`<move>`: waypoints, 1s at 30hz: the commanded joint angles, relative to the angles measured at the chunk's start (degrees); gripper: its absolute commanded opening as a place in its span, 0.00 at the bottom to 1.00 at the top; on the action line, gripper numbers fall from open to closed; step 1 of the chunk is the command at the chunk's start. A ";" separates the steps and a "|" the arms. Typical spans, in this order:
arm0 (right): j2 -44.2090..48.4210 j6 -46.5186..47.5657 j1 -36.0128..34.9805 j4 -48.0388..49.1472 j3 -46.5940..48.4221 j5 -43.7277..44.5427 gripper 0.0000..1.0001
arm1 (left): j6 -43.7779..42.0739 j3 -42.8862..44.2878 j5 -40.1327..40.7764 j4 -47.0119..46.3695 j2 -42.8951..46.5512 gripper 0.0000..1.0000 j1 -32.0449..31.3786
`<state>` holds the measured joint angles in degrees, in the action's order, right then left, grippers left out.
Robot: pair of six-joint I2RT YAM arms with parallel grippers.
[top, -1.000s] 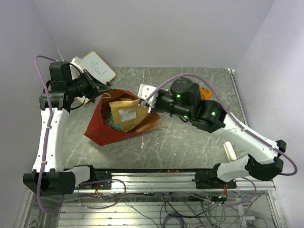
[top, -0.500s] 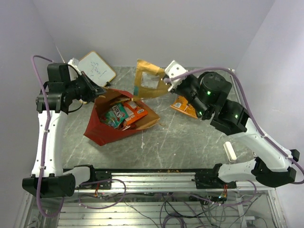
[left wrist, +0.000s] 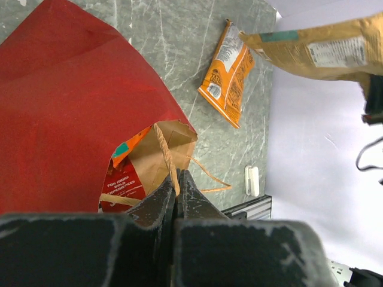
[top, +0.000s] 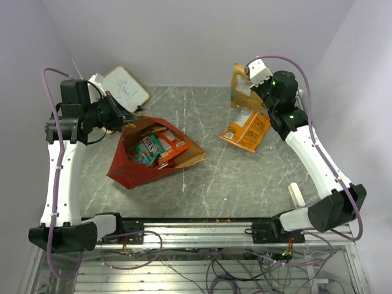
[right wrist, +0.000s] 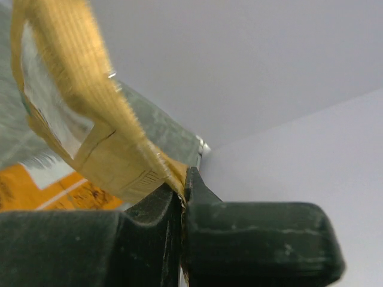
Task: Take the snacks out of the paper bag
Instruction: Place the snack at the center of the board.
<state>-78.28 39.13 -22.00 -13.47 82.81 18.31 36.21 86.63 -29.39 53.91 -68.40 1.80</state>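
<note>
The red paper bag lies on its side at the left, mouth open toward the right, with teal, orange and red packets inside. My left gripper is shut on the bag's tan loop handle at the far rim. My right gripper is shut on a tan packet, held in the air at the far right; it also shows in the right wrist view. An orange packet lies on the table below it, also in the left wrist view.
A small whiteboard leans at the far left corner. A white oblong object lies near the right arm's base. The back wall is close behind the right gripper.
My right gripper has lifted the tan packet out of the bag and carried it to the far right, above the orange packet. The left gripper has kept hold of the handle.
</note>
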 commanded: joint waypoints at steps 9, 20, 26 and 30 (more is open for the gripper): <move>-7.54 4.60 14.66 16.29 -6.22 -9.84 0.00 | -1.04 1.63 -2.55 -0.90 -0.47 0.07 -0.17; -13.61 1.67 17.03 17.16 -4.18 -11.36 0.00 | 0.58 2.65 -1.92 -0.87 0.00 0.07 -0.17; -9.29 -3.72 16.84 14.38 -11.21 -12.86 0.00 | 2.80 -0.44 -3.17 -2.73 1.33 0.07 -0.19; -2.64 -9.17 16.41 14.04 -20.71 -16.60 0.00 | 3.75 -1.83 -2.98 -3.58 2.26 0.07 -0.14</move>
<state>-87.24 36.80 -5.06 1.04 69.45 6.11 38.22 85.84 -30.55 53.19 -68.38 1.69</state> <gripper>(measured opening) 0.007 0.076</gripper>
